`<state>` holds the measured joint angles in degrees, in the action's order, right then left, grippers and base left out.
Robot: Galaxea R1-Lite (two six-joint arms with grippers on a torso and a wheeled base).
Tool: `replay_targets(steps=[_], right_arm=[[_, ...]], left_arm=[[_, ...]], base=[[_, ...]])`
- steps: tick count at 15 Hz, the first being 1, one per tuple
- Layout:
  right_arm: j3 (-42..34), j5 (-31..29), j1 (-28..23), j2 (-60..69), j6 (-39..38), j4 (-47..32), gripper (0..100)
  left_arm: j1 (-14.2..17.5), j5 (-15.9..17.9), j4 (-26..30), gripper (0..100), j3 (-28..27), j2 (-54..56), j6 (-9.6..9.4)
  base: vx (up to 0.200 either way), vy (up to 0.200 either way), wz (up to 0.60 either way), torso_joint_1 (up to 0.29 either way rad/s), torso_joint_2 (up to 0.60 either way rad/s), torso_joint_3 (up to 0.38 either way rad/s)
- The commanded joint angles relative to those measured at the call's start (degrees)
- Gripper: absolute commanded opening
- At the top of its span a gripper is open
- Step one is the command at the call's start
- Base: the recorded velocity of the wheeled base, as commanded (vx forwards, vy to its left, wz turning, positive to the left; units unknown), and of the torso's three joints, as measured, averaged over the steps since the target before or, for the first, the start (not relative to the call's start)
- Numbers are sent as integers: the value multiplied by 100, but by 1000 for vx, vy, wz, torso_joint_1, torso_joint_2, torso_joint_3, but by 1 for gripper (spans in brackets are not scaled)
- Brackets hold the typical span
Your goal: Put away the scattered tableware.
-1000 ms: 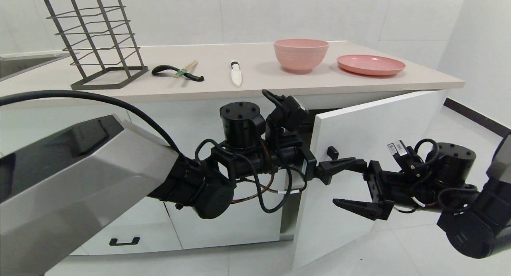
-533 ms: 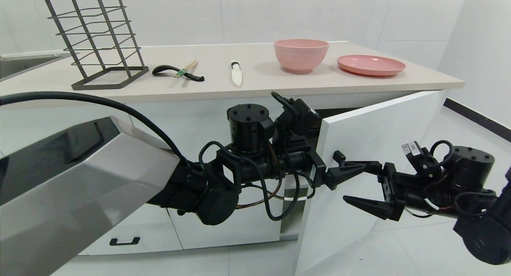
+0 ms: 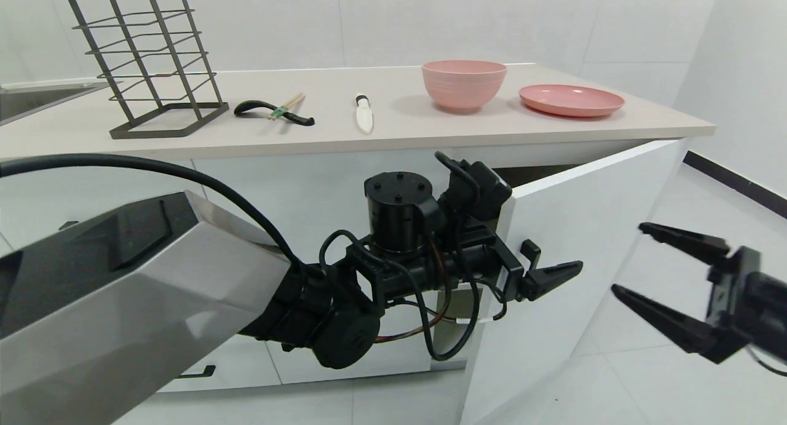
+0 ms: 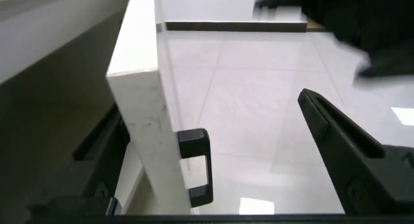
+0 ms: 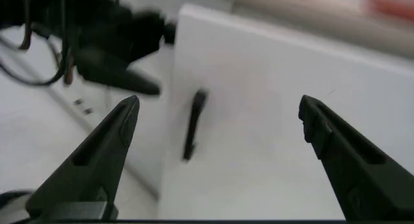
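Note:
On the counter (image 3: 541,133) lie a black spoon (image 3: 258,107), wooden chopsticks (image 3: 288,105) and a white knife (image 3: 364,114). Right of them are a pink bowl (image 3: 463,83) and a pink plate (image 3: 570,99). Below, the white cabinet door (image 3: 590,222) stands partly open, hinged on the right. My left gripper (image 3: 536,275) is open and straddles the door's free edge (image 4: 139,120) by the black handle (image 4: 197,166), one finger behind the door and the other finger (image 4: 349,159) outside. My right gripper (image 3: 628,258) hangs open and empty in front of the door, apart from the handle (image 5: 193,123).
A dark wire dish rack (image 3: 144,56) stands at the counter's front left, beside a sink edge (image 3: 37,96). A drawer with a black handle (image 3: 197,371) sits low on the left. White tiled floor (image 3: 676,388) spreads to the right of the door.
The cabinet door has swung further open, and my left gripper moved right with its free edge. My right gripper pulled back to the right, away from the handle.

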<state>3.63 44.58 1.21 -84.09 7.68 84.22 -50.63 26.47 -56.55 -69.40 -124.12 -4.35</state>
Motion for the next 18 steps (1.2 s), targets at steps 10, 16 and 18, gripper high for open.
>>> replay_targets(steps=[10,16,18], right_arm=[[1333,-187,-1501,3584,5,-134,100],[1966,-169,-2028,3927,5,-126,100],[2027,-160,-2169,4094,-3,-126,100]], left_arm=[[-940,69,-532,100,76,-358,5],[-1670,87,-506,100,-311,-956,31],[-2074,289,-550,100,-1172,-1545,136]], base=[[0,0,0,0,0,0],[0,0,0,0,0,0],[0,0,0,0,0,0]])
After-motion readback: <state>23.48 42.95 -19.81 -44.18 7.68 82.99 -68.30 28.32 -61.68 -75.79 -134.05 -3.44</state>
